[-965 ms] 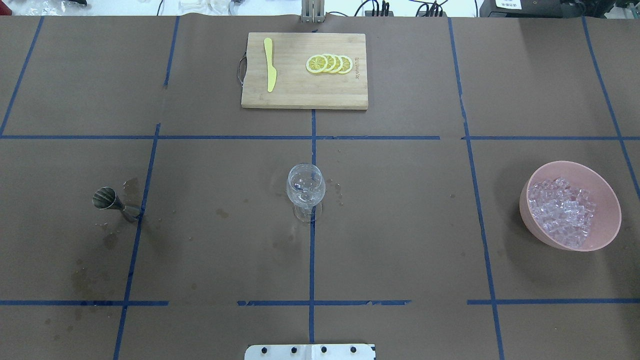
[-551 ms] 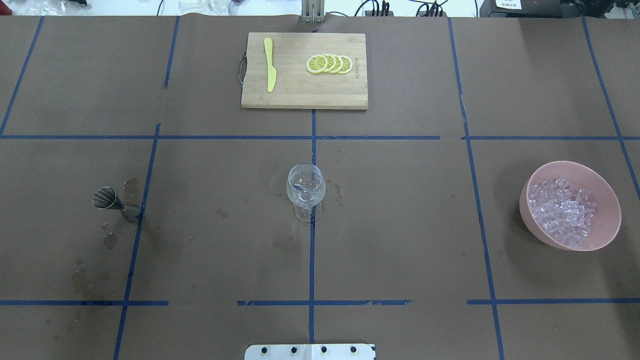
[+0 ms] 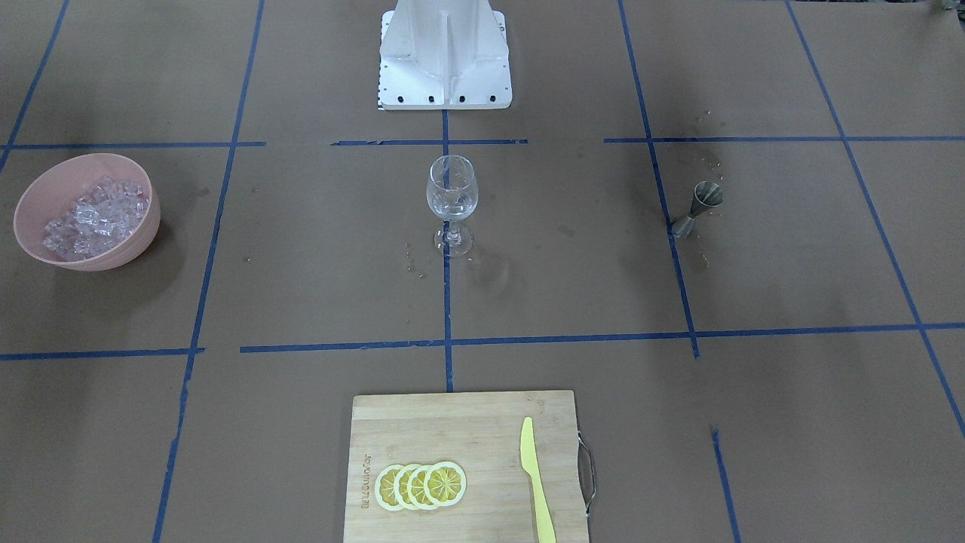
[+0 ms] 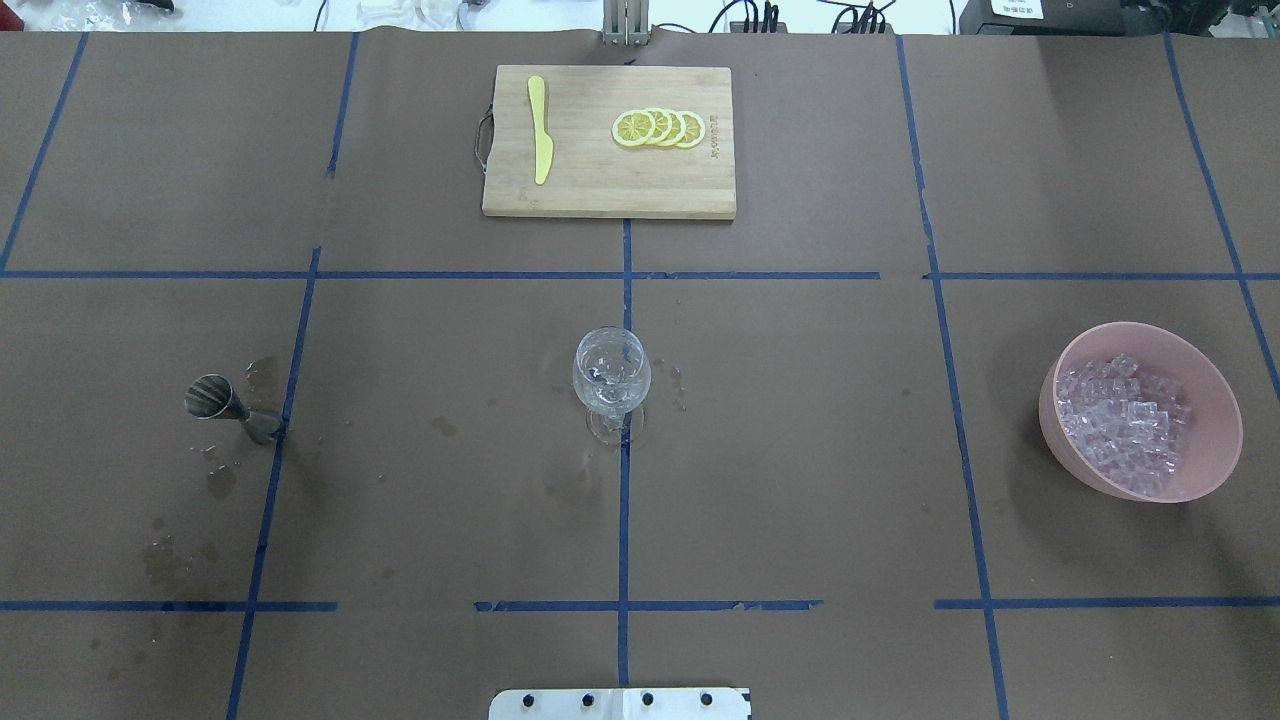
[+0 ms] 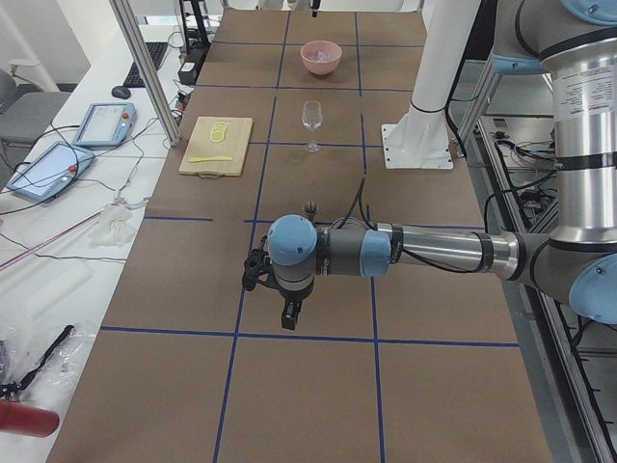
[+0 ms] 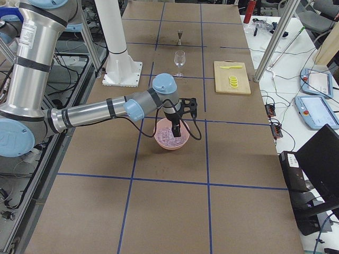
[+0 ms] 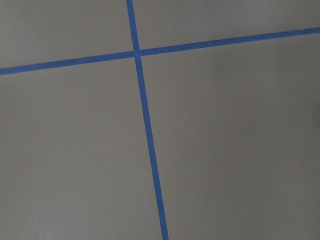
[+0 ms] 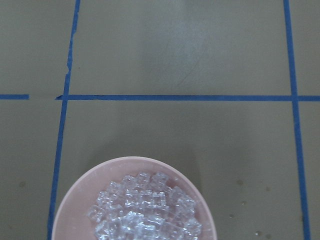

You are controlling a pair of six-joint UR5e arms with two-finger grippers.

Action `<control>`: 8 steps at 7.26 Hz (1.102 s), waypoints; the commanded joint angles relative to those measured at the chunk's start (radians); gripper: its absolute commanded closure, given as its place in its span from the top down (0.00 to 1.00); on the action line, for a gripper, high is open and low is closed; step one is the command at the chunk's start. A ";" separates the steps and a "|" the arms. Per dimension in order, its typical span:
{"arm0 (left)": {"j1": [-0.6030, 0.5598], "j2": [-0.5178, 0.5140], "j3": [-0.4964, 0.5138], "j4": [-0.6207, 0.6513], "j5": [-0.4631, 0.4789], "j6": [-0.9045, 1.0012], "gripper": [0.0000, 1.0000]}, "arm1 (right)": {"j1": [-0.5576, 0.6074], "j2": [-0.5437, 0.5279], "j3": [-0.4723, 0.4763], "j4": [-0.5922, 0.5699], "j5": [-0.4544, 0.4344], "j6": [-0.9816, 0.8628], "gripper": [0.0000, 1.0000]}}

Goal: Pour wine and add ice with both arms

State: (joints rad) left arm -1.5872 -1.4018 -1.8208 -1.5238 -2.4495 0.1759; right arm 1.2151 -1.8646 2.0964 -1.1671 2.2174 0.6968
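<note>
Brown table (image 4: 800, 450): bowl (image 4: 1050, 400), glass (image 4: 611, 378), jigger (image 4: 225, 405), board (image 4: 600, 185)

Robotics lab. Left arm (image 5: 434, 253) & right arm (image 6: 90, 112), both industrial, reach in on either side of a white bolted pedestal (image 3: 445, 53). Table (image 4: 800, 450) is papered brown w/ a blue tape grid (image 4: 625, 520). White bench along the far side has teach pendants (image 5: 104, 123) & loose cables (image 4: 745, 15). Alu. frame post (image 5: 147, 72) at table edge.

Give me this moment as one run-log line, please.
right gripper: above pink bowl of ice, state unclear | left gripper: over table, state unclear | wine glass: upright | jigger: standing
</note>
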 commanded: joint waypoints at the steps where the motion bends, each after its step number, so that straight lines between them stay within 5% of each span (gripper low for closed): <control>1: 0.001 0.000 0.003 -0.015 0.000 -0.001 1.00 | -0.228 -0.077 0.007 0.229 -0.210 0.330 0.94; 2: 0.003 0.000 0.006 -0.038 0.000 -0.003 1.00 | -0.365 -0.093 -0.005 0.234 -0.381 0.369 0.93; 3: 0.003 -0.002 0.021 -0.061 0.000 -0.003 1.00 | -0.440 -0.091 -0.018 0.248 -0.459 0.419 0.92; 4: 0.003 0.000 0.037 -0.099 0.000 -0.003 1.00 | -0.485 -0.088 -0.039 0.248 -0.485 0.429 0.80; 8: 0.003 0.001 0.049 -0.121 0.000 0.000 1.00 | -0.548 -0.079 -0.079 0.248 -0.547 0.412 0.69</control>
State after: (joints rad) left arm -1.5834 -1.4016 -1.7720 -1.6426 -2.4498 0.1747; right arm 0.6773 -1.9444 2.0210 -0.9178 1.6761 1.1134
